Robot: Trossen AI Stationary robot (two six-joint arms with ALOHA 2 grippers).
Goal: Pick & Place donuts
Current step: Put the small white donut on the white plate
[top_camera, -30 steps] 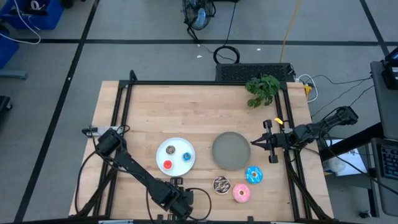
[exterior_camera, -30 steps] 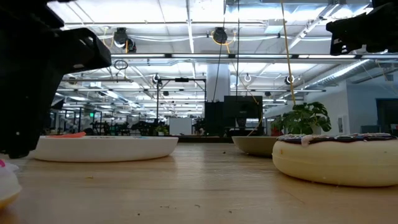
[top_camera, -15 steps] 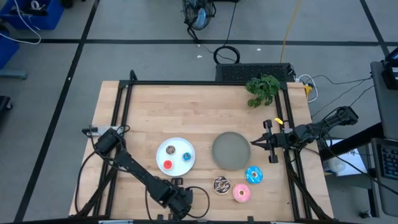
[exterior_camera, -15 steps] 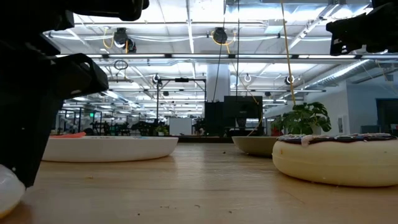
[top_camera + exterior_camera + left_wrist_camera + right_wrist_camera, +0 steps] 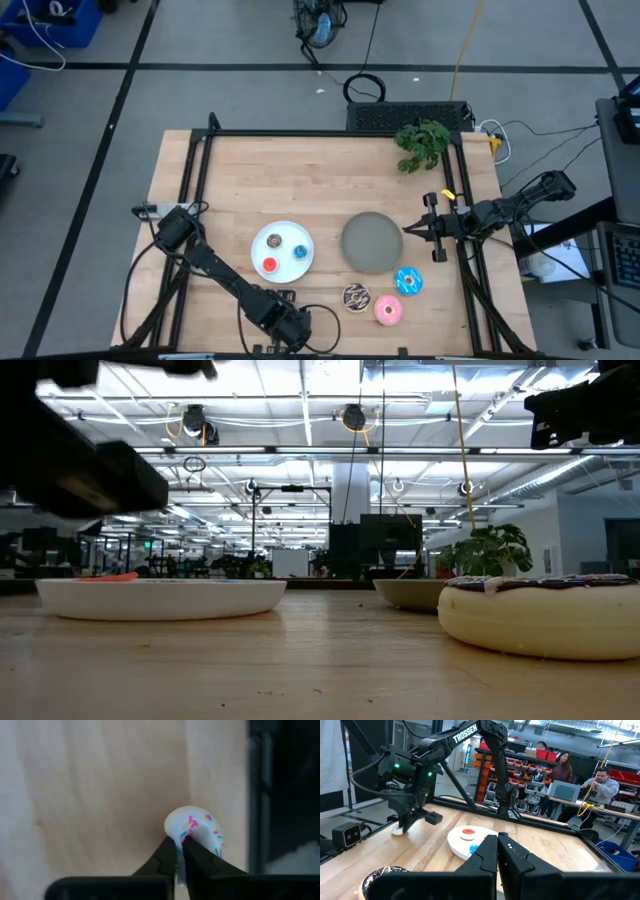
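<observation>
My left gripper [image 5: 289,324] [image 5: 179,845] stands at the table's near edge, pointing steeply down, shut on a pink-white mini donut [image 5: 194,826] [image 5: 397,831] with coloured sprinkles. The arm hides this donut in the high view. Brown [image 5: 274,240], blue [image 5: 300,251] and red [image 5: 268,265] mini donuts lie on the white plate [image 5: 284,232]. The larger brown sprinkled donut [image 5: 356,297], pink donut [image 5: 388,310] and blue donut [image 5: 408,281] lie flat on the wood at the near right. My right gripper [image 5: 405,231] [image 5: 497,841] waits shut at the right, beside the grey plate [image 5: 371,241]. My left gripper pinches the mini donut's rim [image 5: 183,834] between its two fingertips, coming from above and slanting down. The far part of the ring sticks out beyond the fingers. In the right wrist view the donut sits low at the table top; whether it is lifted clear, I cannot tell.
A potted green plant [image 5: 422,143] stands at the far right. A black frame [image 5: 330,133] runs around the tabletop. Bare wood stretches across the far half and the near left. People work at benches beyond the table [image 5: 600,782].
My left gripper has shut on the pink-white mini donut at the near edge and tipped a little. In the low view the finger and the donut that showed at the picture's left edge have gone out of it. The right arm has kept still.
</observation>
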